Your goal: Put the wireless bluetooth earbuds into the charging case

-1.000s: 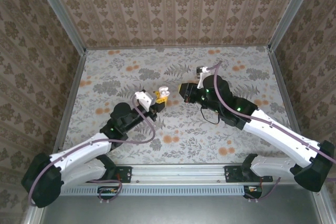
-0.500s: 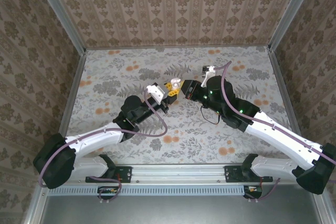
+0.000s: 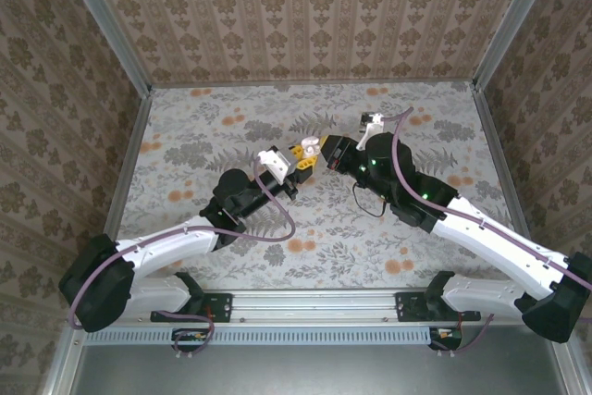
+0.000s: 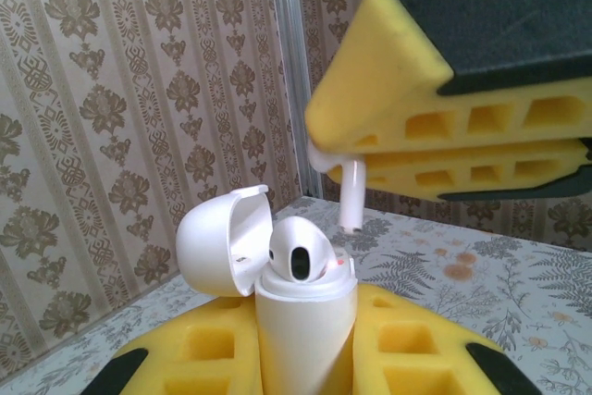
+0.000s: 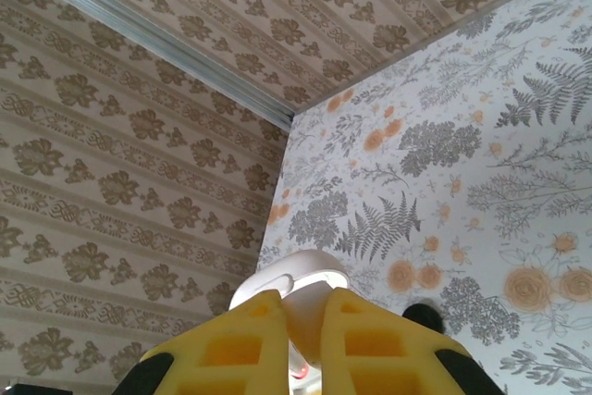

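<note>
Over the middle of the floral worktop (image 3: 416, 136), a little toward its far edge, the left arm (image 3: 176, 245) and right arm (image 3: 481, 227) meet tip to tip. The left gripper (image 3: 301, 158) clamps the white charging case (image 4: 301, 330) between its yellow fingers (image 4: 199, 358) — the lid (image 4: 217, 247) swung open to one side, a seated earbud (image 4: 301, 261) showing in the top. Just above the case, the right gripper (image 3: 325, 152) pinches a white earbud (image 4: 350, 193) by its head — stem hanging down, near the case's open rim but not touching it.
</note>
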Robot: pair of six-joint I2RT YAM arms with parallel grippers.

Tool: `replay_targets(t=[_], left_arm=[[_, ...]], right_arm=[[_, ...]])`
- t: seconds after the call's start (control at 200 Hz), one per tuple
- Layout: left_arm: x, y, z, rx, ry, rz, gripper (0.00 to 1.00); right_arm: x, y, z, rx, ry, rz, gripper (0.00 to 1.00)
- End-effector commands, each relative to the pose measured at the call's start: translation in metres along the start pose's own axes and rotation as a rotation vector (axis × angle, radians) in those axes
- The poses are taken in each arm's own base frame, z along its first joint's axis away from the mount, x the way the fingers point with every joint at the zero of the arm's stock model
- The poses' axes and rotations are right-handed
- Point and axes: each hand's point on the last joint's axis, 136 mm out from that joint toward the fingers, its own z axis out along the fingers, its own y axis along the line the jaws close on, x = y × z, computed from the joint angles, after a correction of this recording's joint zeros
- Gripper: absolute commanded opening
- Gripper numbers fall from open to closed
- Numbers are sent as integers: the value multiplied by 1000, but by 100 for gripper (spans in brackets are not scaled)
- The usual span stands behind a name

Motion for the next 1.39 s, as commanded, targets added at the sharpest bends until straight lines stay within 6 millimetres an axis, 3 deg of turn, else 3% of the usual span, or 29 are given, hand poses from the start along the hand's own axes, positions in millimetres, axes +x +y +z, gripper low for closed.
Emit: replay_targets(t=[0.0,0.215,0.495,1.11,1.39], left_arm=[[-19,-1,-1,-3,-64,13,0],[-20,-1,-2,-3,-66,12,0],[-22,0,-2,-7,-69,17,0],[-18,-1,1,-4,-58,13,0],[-22,-4,0,15,-67,13,0]], right_arm=[[-15,12,-4,-33,-57,17,11],[-12,12,2,-18,-38,3,11],[9,3,12,27,22,-39,10],[28,1,5,83,118,-99,8],[38,-14,12,175,174,-145,18]])
